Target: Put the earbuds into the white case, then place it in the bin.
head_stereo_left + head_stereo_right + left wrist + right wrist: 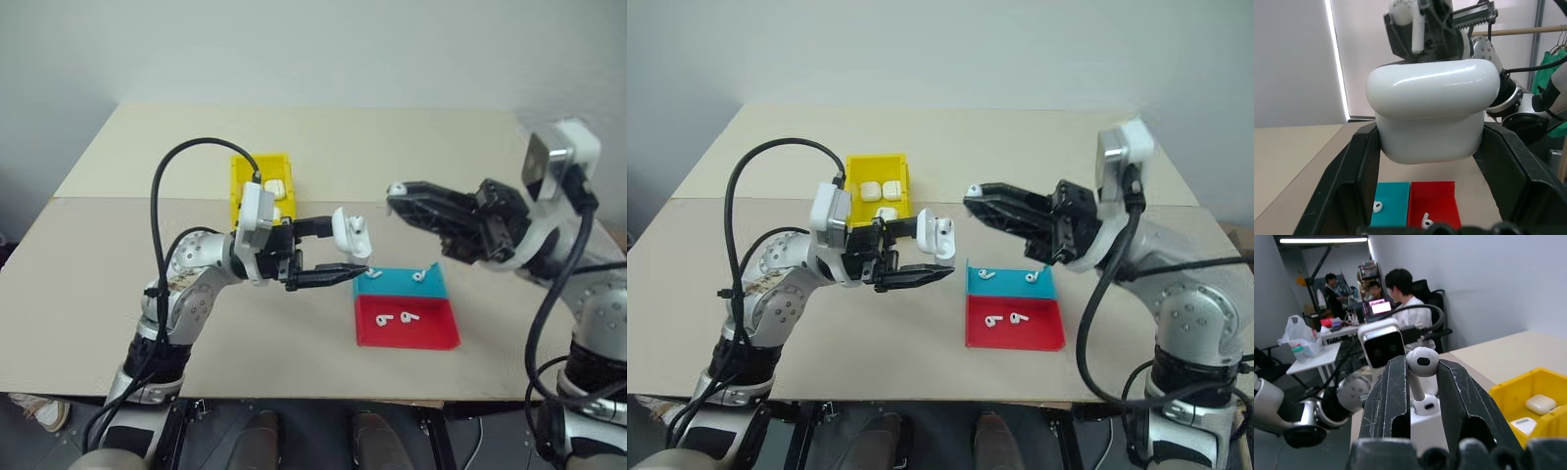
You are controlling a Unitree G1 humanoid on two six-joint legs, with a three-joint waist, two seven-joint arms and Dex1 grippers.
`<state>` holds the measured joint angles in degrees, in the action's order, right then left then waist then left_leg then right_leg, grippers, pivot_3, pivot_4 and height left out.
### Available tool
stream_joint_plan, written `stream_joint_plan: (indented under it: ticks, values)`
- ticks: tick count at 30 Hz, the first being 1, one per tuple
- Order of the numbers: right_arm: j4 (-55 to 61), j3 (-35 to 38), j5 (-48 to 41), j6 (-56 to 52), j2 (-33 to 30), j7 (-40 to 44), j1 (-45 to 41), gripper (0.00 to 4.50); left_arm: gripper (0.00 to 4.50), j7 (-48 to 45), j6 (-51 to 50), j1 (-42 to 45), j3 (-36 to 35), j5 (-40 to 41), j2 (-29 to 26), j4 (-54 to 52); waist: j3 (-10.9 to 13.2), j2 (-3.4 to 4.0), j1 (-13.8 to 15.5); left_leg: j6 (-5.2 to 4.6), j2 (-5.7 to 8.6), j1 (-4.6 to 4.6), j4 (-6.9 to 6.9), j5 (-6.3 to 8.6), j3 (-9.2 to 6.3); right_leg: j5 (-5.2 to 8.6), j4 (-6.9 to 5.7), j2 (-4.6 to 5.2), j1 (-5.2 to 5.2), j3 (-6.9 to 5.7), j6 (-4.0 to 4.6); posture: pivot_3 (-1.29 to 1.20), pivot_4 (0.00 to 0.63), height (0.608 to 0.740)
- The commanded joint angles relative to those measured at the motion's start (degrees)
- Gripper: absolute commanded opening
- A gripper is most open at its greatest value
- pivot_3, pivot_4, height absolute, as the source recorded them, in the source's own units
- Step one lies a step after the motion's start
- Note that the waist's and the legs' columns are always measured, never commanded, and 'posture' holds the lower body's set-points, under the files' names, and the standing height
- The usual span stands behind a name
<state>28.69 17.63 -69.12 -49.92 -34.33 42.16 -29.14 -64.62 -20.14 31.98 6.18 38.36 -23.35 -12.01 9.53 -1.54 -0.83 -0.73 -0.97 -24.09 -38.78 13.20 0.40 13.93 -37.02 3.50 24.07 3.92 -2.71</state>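
My left gripper (pixel 345 251) is shut on the white case (pixel 348 233), holding it above the table with its lid flipped open. One earbud (pixel 1425 406) appears seated inside the case. My right gripper (pixel 394 199) hovers just right of the case, pointing at it, shut on an earbud (pixel 1421 363) pinched between its fingers. More earbuds lie below: two on the blue tray (pixel 986 274) (pixel 1030 277) and two on the red tray (pixel 992 320) (pixel 1018 317). The yellow bin (pixel 852 181) stands behind my left gripper.
Several white cases (pixel 880 191) lie inside the bin. The blue tray (pixel 431 290) and red tray (pixel 431 333) sit one behind the other near the table's front edge. In the right wrist view, people (pixel 1400 293) sit at desks beyond the table.
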Motion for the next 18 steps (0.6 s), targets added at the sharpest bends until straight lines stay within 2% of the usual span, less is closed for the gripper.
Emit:
stream_joint_plan:
  ticks: [1,9,18]
  values:
    - [4.13,1.22,-5.12,0.91,0.15,-4.13,1.22,0.61,2.76,-0.89,0.26,1.7,0.02,0.0,0.3,-0.27,0.0,0.0,0.0,0.0,0.0,0.0,0.0,0.0,-0.01,0.0,0.0,-0.01,0.0,-0.01,0.0,0.0,0.15,0.74]
    - [7.22,-2.6,-3.67,2.27,-0.7,-6.52,4.22,0.61,2.76,-1.23,0.06,2.09,-0.15,0.01,0.35,0.28,0.0,0.0,-0.07,0.0,-0.01,0.01,0.0,0.0,0.0,0.0,0.0,-0.03,0.0,-0.01,0.0,0.0,0.15,0.74]
    - [7.42,-5.21,-0.44,3.3,-2.69,-4.66,5.57,0.61,2.76,-0.69,0.19,1.41,-0.36,0.07,0.3,-0.69,0.0,0.0,-0.01,0.0,0.0,0.0,-0.01,0.0,-0.01,0.01,0.01,-0.03,-0.01,-0.01,-0.01,0.0,0.15,0.74]
